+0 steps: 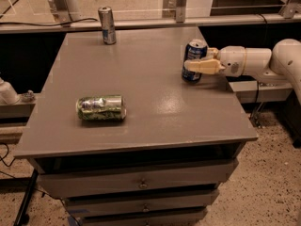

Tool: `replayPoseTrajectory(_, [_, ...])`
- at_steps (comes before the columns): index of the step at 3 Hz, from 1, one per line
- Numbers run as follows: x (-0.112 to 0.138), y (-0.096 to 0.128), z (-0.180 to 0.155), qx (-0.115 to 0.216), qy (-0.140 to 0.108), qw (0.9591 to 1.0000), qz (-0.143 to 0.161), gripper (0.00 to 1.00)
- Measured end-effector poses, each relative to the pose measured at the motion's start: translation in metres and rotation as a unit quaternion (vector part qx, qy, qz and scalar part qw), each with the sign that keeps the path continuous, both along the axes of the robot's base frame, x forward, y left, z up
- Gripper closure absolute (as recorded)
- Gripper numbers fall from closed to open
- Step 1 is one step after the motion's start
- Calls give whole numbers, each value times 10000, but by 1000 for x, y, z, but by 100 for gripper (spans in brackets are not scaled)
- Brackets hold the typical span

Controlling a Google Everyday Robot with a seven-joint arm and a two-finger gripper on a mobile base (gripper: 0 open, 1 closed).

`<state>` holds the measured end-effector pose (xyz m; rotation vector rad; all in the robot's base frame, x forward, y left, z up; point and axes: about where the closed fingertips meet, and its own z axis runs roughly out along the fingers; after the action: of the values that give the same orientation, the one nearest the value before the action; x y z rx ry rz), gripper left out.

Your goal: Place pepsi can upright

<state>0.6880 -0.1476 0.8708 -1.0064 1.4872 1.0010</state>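
Camera view: gripper (195, 61) releasing upright blue alum. pepsi can (193, 50), matte grey table (150, 79).

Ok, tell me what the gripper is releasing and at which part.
The gripper, at the table edge, is releasing the pepsi can at its middle.

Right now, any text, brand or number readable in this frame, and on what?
None can be quoted.
On the dark blue aluminium can near the table's right edge, with the gripper opening around it: white lettering, too blurred.
On the green-and-silver can lying on its side: print unreadable.
On the slim silver can at the far edge: markings unreadable.
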Motion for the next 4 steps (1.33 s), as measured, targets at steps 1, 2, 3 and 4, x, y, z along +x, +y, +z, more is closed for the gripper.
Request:
replayPoseTrajectory(1, [0,0,0,0,1,10000,0,13])
replayPoseTrajectory(2, [0,-9,0,-15,20,10000,-23,0])
replayPoseTrajectory(3, [-3,-33,12,-106,-100,9997,-192,0])
replayPoseTrajectory(4, [-15,-78,39,-375,-350,9975,-494,0])
